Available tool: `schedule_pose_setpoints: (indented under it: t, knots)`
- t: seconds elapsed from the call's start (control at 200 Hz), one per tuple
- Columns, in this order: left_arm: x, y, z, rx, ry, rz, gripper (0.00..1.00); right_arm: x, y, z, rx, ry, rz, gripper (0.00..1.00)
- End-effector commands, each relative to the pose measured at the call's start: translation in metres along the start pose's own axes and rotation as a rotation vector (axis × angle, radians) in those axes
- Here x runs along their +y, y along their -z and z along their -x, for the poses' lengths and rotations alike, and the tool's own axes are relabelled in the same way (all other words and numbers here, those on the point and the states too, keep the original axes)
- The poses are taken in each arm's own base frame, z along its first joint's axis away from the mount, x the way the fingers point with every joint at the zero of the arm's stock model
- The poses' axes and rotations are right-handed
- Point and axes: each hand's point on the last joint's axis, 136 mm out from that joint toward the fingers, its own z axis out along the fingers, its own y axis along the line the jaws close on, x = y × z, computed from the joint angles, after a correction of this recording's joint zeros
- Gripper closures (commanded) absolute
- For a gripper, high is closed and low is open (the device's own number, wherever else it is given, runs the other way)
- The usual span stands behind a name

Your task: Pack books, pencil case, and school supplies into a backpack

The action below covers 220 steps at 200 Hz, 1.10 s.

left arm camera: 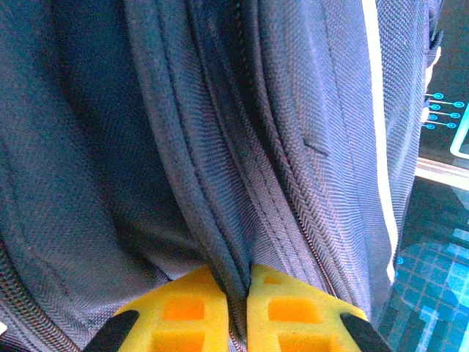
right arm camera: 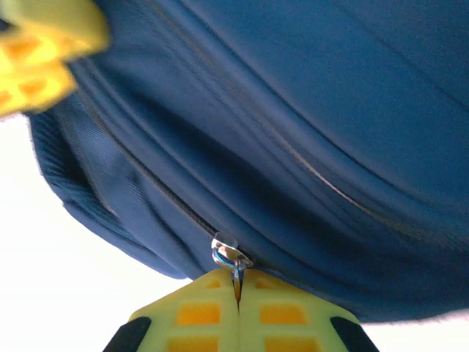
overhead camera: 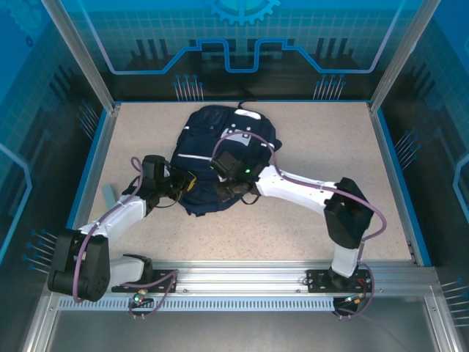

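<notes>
Left gripper (left arm camera: 238, 284) pinches a backpack (left arm camera: 88, 147) seam fold tight; right gripper (right arm camera: 238, 284) clamps the zipper pull (right arm camera: 227, 249). Open table (overhead camera: 330, 139) lies rightward.

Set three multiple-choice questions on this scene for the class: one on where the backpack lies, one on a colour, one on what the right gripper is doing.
1. Where is the backpack?
A. hanging on the back wall
B. flat on the table
C. on the rail by the arm bases

2. What colour are the left gripper's fingers?
A. red
B. white
C. yellow

3. The right gripper is:
A. shut on the zipper pull
B. wide open
C. shut on a pencil

Answers: 1 B, the top view shows it lying mid-table; 2 C, the left wrist view shows them yellow; 3 A, its jaws meet on the metal ring.
</notes>
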Motion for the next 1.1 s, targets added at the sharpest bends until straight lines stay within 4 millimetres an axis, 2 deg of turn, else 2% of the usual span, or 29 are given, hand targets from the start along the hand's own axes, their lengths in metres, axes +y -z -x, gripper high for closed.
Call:
schedule_pose_setpoints:
  t: [0.0,0.09,0.2,0.305,0.545,0.695,0.785,0.875,0.975,1.096]
  knots:
    - [0.006,0.006,0.012,-0.07,-0.046,0.045,0.97,-0.057,0.02,-0.02,0.035,-0.045,-0.184,1.0]
    - [0.006,0.008,0.011,-0.067,-0.057,0.049,0.98,-0.077,0.022,-0.026,0.042,-0.068,-0.219,1.0]
    - [0.005,0.011,0.008,-0.049,-0.087,0.059,0.98,-0.1,0.023,-0.02,0.031,-0.089,-0.251,1.0]
    - [0.01,0.014,0.0,0.0,-0.142,0.1,0.99,-0.12,0.018,-0.005,0.012,-0.098,-0.26,1.0]
    - [0.038,0.025,-0.009,0.058,-0.228,0.213,0.99,-0.164,0.0,0.033,-0.016,-0.109,-0.238,1.0]
    - [0.044,0.027,-0.013,0.089,-0.243,0.222,1.0,-0.191,-0.008,0.053,-0.028,-0.166,-0.235,1.0]
    - [0.042,0.027,-0.014,0.097,-0.246,0.213,1.0,-0.201,-0.009,0.061,-0.029,-0.181,-0.236,1.0]
    - [0.037,0.027,-0.014,0.101,-0.254,0.193,1.0,-0.2,-0.006,0.064,-0.03,-0.184,-0.211,1.0]
    - [0.031,0.026,-0.013,0.104,-0.265,0.175,0.98,-0.188,0.001,0.061,-0.033,-0.177,-0.145,0.84]
    - [0.027,0.025,-0.013,0.111,-0.271,0.165,0.89,-0.168,0.016,0.056,-0.066,-0.163,-0.031,0.51]
